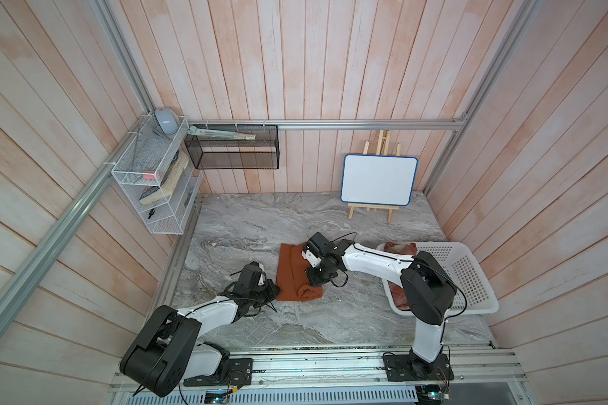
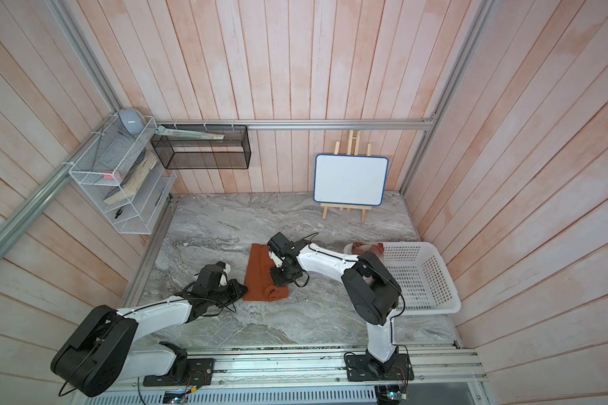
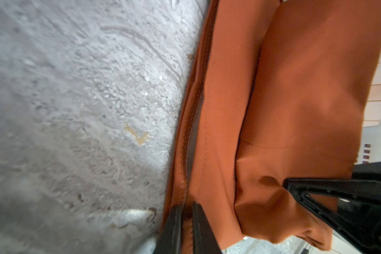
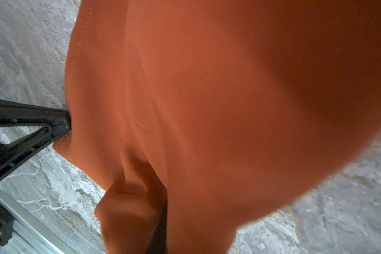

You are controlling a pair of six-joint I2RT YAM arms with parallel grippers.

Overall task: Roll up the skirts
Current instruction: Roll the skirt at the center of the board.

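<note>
Left wrist view: the left fingers point(image 3: 174, 226) stand almost closed and pinch the stitched hem of the rust-orange skirt point(image 3: 295, 88) between them, low against the gray marble table point(image 3: 75, 110). Across the cloth from them, the right fingers point(image 3: 328, 188) are closed down on a puckered fold of the same skirt. In the right wrist view the orange cloth point(image 4: 207, 88) drapes close over the lens and hides those fingers, while the left fingers point(image 4: 20, 113) touch the skirt's edge. In both top views the skirt point(image 1: 295, 270) point(image 2: 260, 266) lies between the two sets of fingers. Its right side is curled into a loose roll along its length, and only a strip on the left is spread flat on the table point(image 1: 260, 224). Beyond the right fingers, on the side away from the left ones, the plaid skirt point(image 1: 401, 248) point(image 2: 369, 249) lies in the white basket point(image 1: 471, 273) point(image 2: 429, 273). It is well apart from the orange one and partly hidden by the right arm.
</note>
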